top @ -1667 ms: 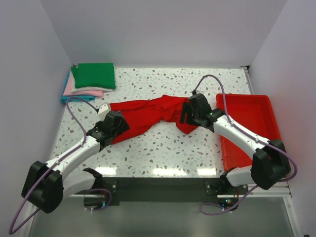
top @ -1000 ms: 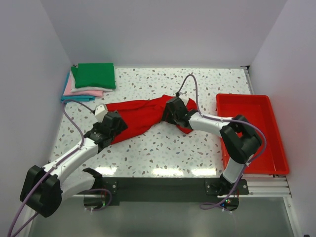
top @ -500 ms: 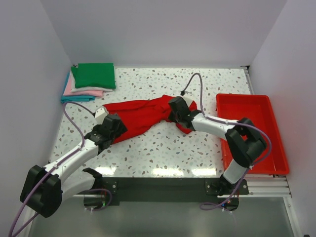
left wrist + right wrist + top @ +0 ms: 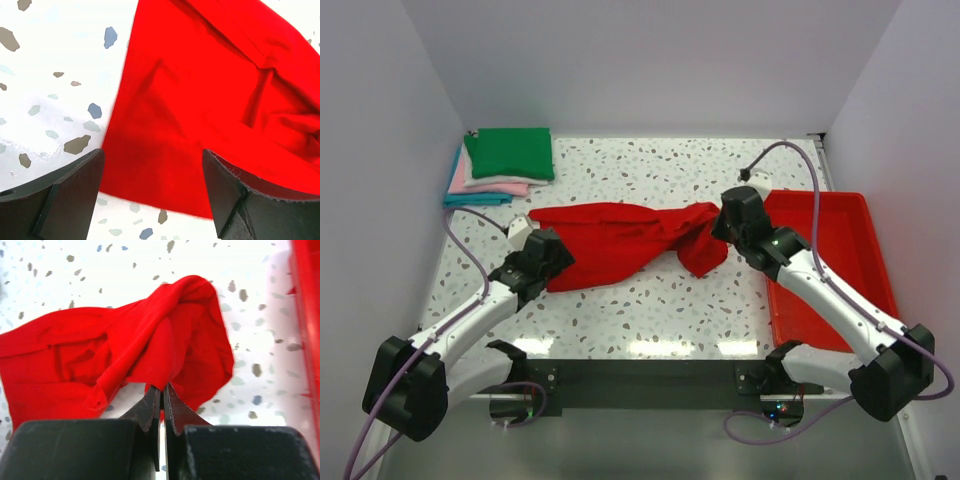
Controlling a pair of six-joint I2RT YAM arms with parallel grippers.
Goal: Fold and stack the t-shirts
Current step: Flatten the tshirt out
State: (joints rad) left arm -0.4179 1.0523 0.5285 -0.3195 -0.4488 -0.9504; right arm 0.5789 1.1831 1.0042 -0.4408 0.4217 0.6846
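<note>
A bright red t-shirt (image 4: 615, 240) lies crumpled and stretched across the middle of the table. My right gripper (image 4: 725, 222) is shut on a bunched fold at its right end (image 4: 175, 330), the cloth pinched at the tips of the right gripper (image 4: 163, 386) and raised slightly. My left gripper (image 4: 548, 258) hovers over the shirt's left hem. In the left wrist view the left gripper (image 4: 152, 157) is open, its fingers (image 4: 75, 185) standing either side of the hem (image 4: 150, 175) without holding it. Folded t-shirts sit stacked at the back left, green (image 4: 510, 153) on top of pink (image 4: 485, 184) and blue (image 4: 470, 200).
A rigid red tray (image 4: 840, 215) stands at the right side of the speckled table (image 4: 650, 300), just behind my right arm; its wall shows at the right edge of the right wrist view (image 4: 306, 300). White walls close in the left, back and right.
My right gripper has closed on the shirt's right end and pulled it rightward toward the tray, stretching the cloth out. The left gripper has barely moved and stays open.
</note>
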